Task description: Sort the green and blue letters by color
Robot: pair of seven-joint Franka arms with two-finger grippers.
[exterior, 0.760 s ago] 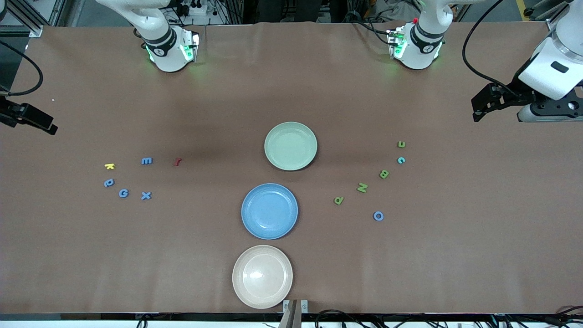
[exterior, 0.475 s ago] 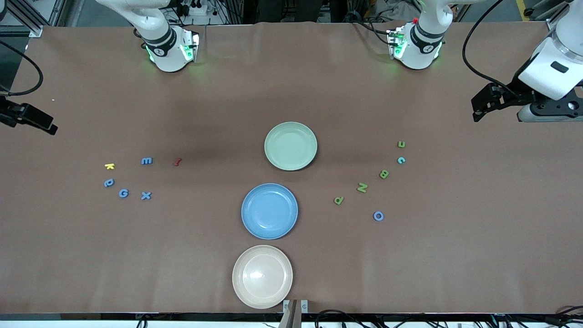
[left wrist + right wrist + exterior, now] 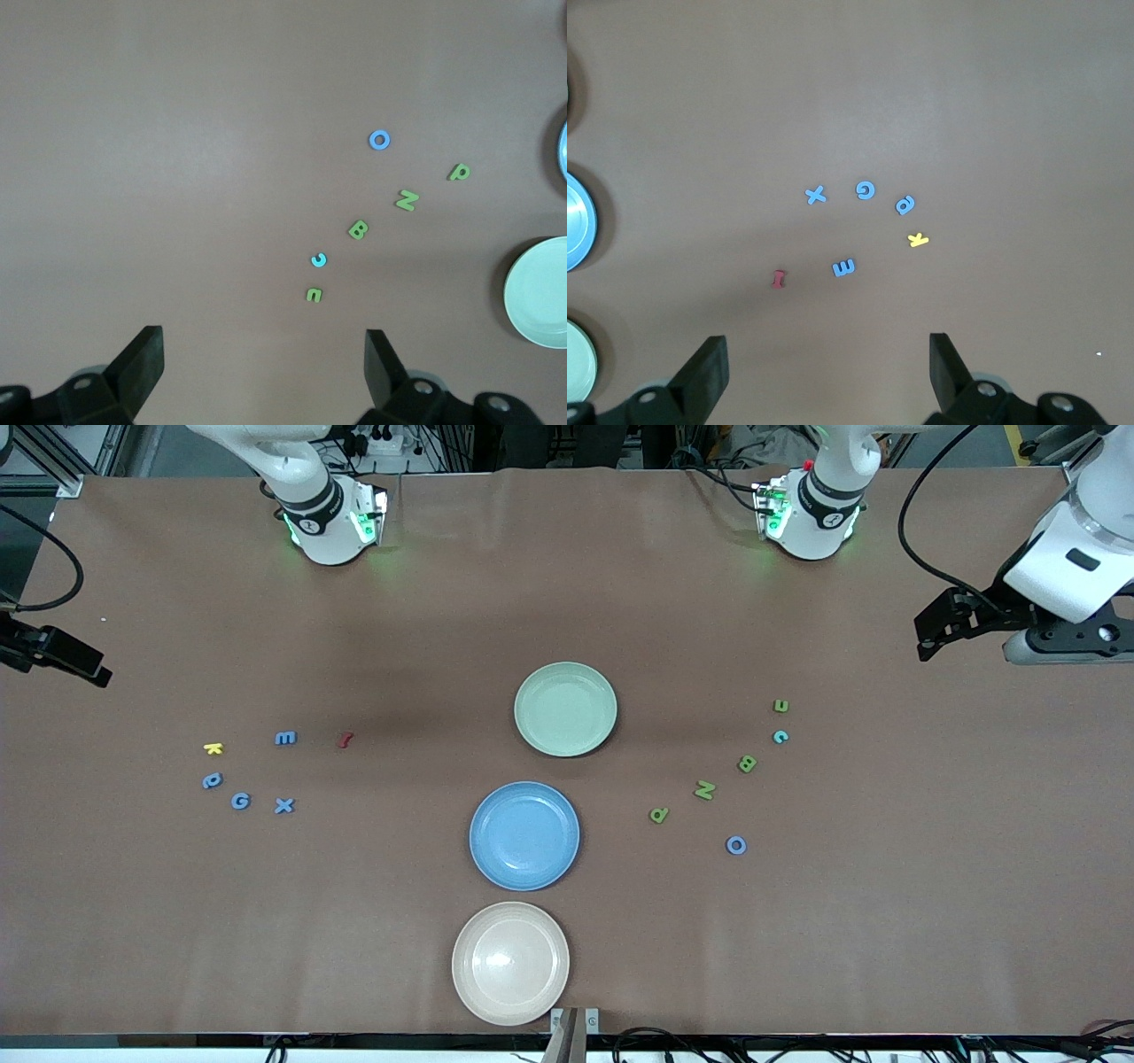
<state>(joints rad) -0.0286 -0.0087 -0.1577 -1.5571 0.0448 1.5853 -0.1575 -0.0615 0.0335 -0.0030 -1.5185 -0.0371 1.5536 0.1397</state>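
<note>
Blue letters m (image 3: 285,738), G (image 3: 240,802) and X (image 3: 283,806), with one more blue letter (image 3: 212,780), lie toward the right arm's end. Green letters n (image 3: 780,706), B (image 3: 748,763), N (image 3: 704,790) and P (image 3: 658,815) lie toward the left arm's end, with a blue O (image 3: 736,845) nearer the camera. My left gripper (image 3: 930,638) hangs open and empty above the table at its own end; its wrist view shows the green n (image 3: 314,294) ahead of the gripper (image 3: 264,354). My right gripper (image 3: 93,669) hangs open and empty at its end (image 3: 828,359).
Three empty plates line the middle: pale green (image 3: 565,708), blue (image 3: 524,835) and beige (image 3: 510,962) nearest the camera. A yellow K (image 3: 213,748) and a dark red letter (image 3: 345,739) lie among the blue ones. A teal c (image 3: 780,737) sits between n and B.
The left arm's hand has shifted very slightly downward. The letters, the plates and the right arm have not moved.
</note>
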